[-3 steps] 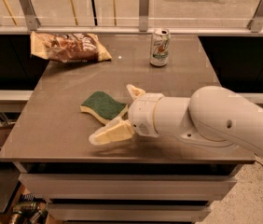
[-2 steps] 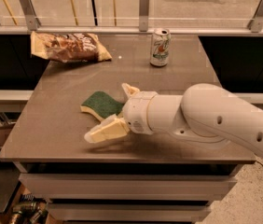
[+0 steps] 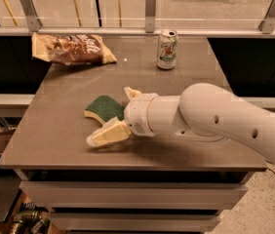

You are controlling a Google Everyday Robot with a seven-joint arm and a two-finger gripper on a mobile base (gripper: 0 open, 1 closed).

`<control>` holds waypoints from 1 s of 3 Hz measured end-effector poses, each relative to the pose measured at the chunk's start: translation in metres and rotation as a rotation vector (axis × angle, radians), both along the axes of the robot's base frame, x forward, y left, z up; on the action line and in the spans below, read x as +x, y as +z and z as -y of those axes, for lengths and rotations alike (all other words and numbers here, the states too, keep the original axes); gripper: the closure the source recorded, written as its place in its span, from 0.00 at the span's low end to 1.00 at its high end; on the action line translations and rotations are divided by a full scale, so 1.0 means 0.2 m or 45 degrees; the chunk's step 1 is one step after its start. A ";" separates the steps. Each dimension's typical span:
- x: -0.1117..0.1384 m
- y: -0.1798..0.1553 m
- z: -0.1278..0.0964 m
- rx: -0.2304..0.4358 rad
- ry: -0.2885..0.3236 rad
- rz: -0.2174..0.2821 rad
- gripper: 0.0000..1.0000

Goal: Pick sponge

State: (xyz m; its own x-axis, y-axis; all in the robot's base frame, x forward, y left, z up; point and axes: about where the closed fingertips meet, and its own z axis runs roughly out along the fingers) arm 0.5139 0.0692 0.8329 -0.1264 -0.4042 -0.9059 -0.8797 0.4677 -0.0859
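One sponge (image 3: pixel 103 108), near the middle of the one worktop (image 3: pixel 49 130). One crinkled snack bag (image 3: pixel 71 48), at the far left corner. One drink can (image 3: pixel 167 49), upright by the far edge, right of centre. One hand (image 3: pixel 109 115), two fingers (image 3: pixel 106 133) spread either side of the sponge, low over the middle. One white arm (image 3: pixel 215 116), reaching in from the right edge.

The wavy-edged, green-topped yellow foam sponge (image 3: pixel 103 107) is laid left of centre on the grey flat-topped table (image 3: pixel 54 111). The crinkled brown snack bag (image 3: pixel 71 48) is placed behind it at upper left, and the white-and-green drink can (image 3: pixel 167 49) is stood at upper centre, well apart from both. The cream two-finger gripper (image 3: pixel 109 115) is held at the sponge on the white arm (image 3: pixel 225 116) stretched in from the right, one spread finger set behind the sponge and the other before it.
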 end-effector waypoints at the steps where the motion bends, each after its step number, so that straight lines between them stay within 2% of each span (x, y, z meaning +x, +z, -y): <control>1: -0.01 0.01 -0.01 0.000 0.005 0.003 0.18; 3: -0.02 0.02 -0.03 -0.004 0.014 0.011 0.64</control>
State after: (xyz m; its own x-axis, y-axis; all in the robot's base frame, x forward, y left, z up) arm 0.5108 0.0751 0.8373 -0.1142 -0.4086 -0.9055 -0.8840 0.4578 -0.0950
